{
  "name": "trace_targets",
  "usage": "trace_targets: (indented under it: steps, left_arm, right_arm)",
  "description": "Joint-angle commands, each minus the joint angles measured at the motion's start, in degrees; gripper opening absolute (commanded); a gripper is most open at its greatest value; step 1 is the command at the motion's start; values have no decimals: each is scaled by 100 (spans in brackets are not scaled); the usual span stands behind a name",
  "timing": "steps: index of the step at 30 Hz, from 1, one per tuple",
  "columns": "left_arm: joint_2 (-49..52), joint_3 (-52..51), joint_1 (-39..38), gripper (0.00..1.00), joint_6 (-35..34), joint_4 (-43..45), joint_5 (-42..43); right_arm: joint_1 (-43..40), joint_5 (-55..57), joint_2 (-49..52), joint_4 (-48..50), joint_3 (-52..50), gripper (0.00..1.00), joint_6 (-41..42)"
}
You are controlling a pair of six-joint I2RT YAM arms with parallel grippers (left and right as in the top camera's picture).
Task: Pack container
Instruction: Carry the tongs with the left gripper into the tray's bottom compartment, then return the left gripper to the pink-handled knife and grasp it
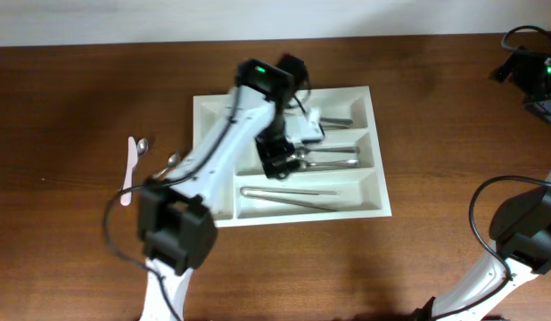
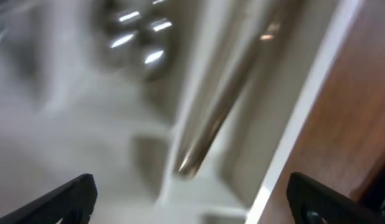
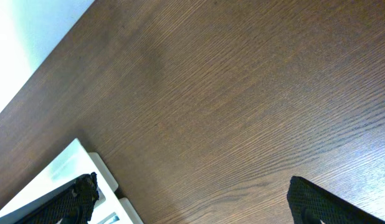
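Container [image 1: 360, 189] sat in the middle of the table [image 1: 79, 107], cutlery [image 1: 333, 160] in its wide compartments. We saw the left gripper [image 1: 277, 153] low over its middle part, jaws spread wide and holding nothing, a metal handle [image 2: 223, 99] lying beneath. Right gripper [image 3: 192, 202] gaped empty over bare wood.

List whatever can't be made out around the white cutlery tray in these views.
- Overhead: the robot's left arm covers the left compartments of the large white plastic cutlery tray, so their contents are hidden.
- Left wrist: motion blur smears everything, so the type of the shiny metal utensil handle can't be told.
- Overhead: the small metal spoon beside the tray lies partly under the arm.
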Motion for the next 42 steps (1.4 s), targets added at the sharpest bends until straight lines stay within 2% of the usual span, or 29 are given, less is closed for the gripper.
trace_targets:
  steps: [1, 3, 5, 7, 10, 14, 19, 21, 22, 30, 33, 35, 39, 42]
  left_arm:
    - [-796, 232, 407, 99, -1646, 90, -2024]
    - [-1060, 232, 715, 99, -2262, 142, -3038]
    - [-1344, 232, 1209, 99, -2614, 142, -3289]
    - [-1554, 232, 1775, 99, -2734, 140, -2942]
    - [-1663, 229, 2924, 99, -2767, 98, -1821]
    - [-1482, -74, 4426, 99, -3316, 72, -544]
    - [-979, -966, 5477, 91, -3403, 313, -129]
    - [-765, -1233, 5633, 89, -3305, 566, -105]
    - [-669, -1346, 5670, 85, -3244, 713, -105]
    - [57, -1517, 5429, 82, -2677, 1078, -101]
    - [258, -1526, 5292, 72, -2649, 1161, -33]
    - [376, -1526, 5160, 67, -2326, 1185, 219]
    - [498, -1526, 4870, 67, -1775, 1178, 297]
    - [505, -1526, 4699, 67, -1692, 1198, 297]
  right_arm:
    - [-26, -26, -13, 0, -26, 99, 48]
    - [-26, -26, -13, 0, -26, 99, 48]
    - [-26, -26, -13, 0, -26, 99, 48]
    - [-26, -26, -13, 0, -26, 99, 50]
    - [-26, -26, -13, 0, -26, 99, 48]
    - [-26, -26, -13, 0, -26, 99, 48]
    - [-26, -26, -13, 0, -26, 99, 48]
    - [-26, -26, -13, 0, -26, 99, 50]
    - [-26, -26, -13, 0, -26, 99, 48]
    - [-26, -26, -13, 0, -26, 99, 48]
    - [-26, -26, -13, 0, -26, 99, 48]
    - [-26, -26, -13, 0, -26, 99, 48]
    - [-26, -26, -13, 0, -26, 99, 48]
    - [-26, -26, -13, 0, -26, 99, 48]
